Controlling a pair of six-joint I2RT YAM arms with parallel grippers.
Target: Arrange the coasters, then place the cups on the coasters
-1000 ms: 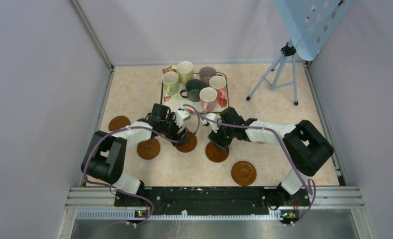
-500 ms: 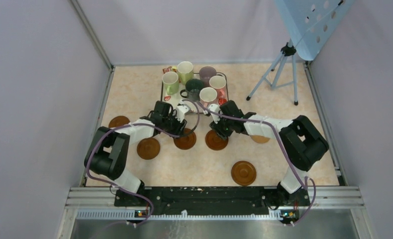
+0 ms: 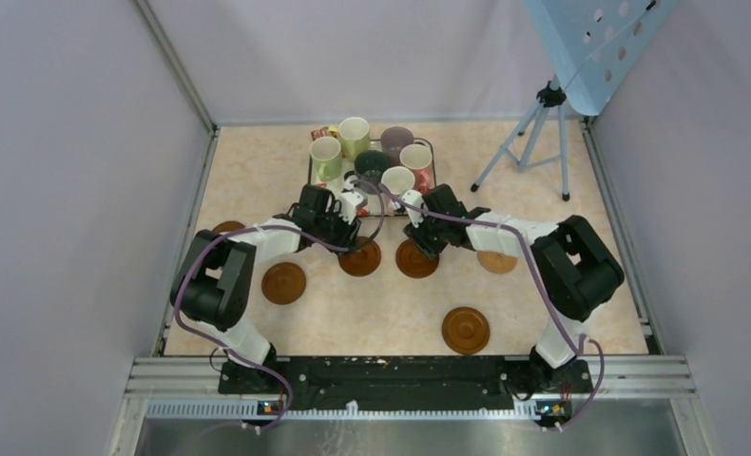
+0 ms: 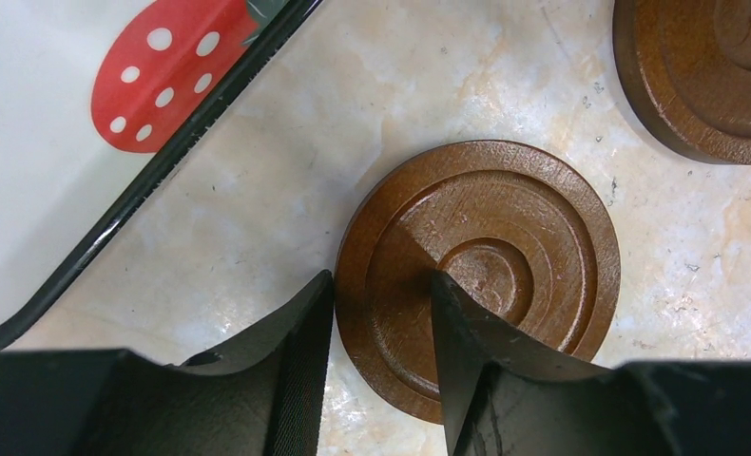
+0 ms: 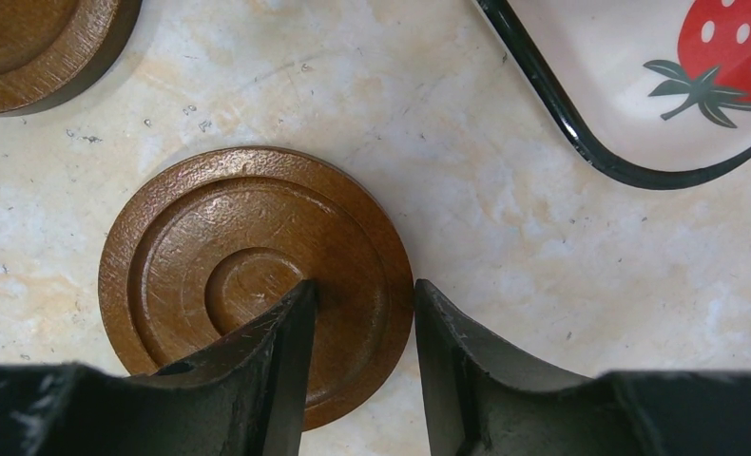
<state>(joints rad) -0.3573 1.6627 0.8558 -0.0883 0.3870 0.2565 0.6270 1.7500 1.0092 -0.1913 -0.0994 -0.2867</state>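
We see our left gripper point(image 4: 381, 285) clamped on the rim of a round brown wooden coaster point(image 4: 505, 228), right gripper point(image 5: 362, 290) pinching the edge of a second ringed brown coaster point(image 5: 229, 237), both coasters side by side, just near of the white strawberry-print tray point(image 4: 29, 218), ceramic mugs point(image 3: 355, 136) on it

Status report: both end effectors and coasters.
Left end effector clamped on rim of round brown wooden coaster. Right end effector clamped on second brown coaster. White strawberry-print tray close by, untouched.

A lab test cell: plain walls point(image 3: 67, 190), aluminium rail point(image 3: 410, 375), tripod point(image 3: 533, 142)
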